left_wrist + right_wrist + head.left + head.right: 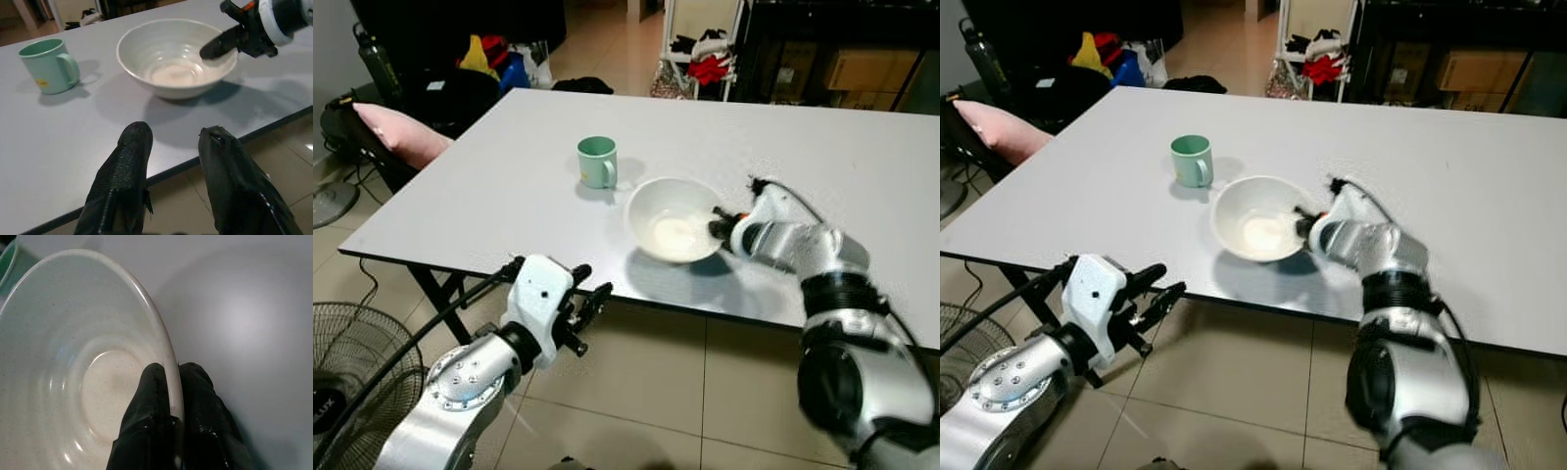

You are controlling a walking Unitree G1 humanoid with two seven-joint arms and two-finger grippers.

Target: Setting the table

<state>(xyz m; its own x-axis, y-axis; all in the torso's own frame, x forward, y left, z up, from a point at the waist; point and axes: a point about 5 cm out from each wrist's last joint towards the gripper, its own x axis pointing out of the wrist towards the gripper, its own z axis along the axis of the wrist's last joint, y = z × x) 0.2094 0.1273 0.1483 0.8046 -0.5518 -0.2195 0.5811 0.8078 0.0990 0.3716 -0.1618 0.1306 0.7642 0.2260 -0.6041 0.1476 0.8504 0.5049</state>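
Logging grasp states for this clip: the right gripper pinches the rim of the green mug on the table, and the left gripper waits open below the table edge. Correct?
Not quite. The right gripper pinches the rim of the white bowl, as the right wrist view shows; the green mug stands untouched beside it. The left gripper is indeed open below the table edge.

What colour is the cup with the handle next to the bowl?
The cup is mint green with a small yellow mark. The left wrist view shows it best.

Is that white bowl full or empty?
Empty. The white bowl shows its bare ridged bottom, with the right pincer clamped over its rim.
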